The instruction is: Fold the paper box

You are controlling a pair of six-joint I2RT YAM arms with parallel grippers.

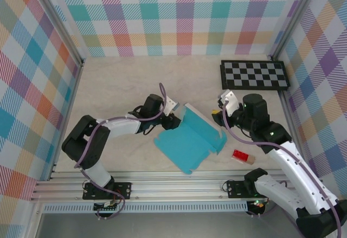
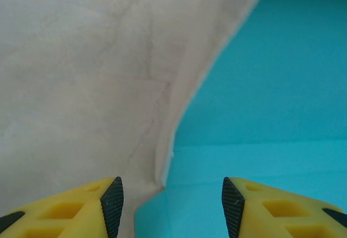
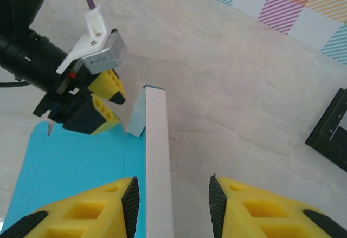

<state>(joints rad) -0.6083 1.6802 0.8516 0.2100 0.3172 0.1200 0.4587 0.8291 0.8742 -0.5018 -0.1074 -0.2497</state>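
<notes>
Since the paper box (image 1: 187, 143) is thin, light card, likely to bend, crease or slide, I would take it by an edge close to a fold line. It lies teal face up mid-worktop (image 1: 124, 81), one flap (image 3: 157, 140) raised. The left tool (image 2: 172, 200) is spread over its edge. The right tool (image 3: 172, 197) is spread above the flap, not pinching.

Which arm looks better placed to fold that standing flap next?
Right, probably: the right gripper, open, is above the upright flap of the paper box; the left gripper sits open over a bent-up edge.
</notes>
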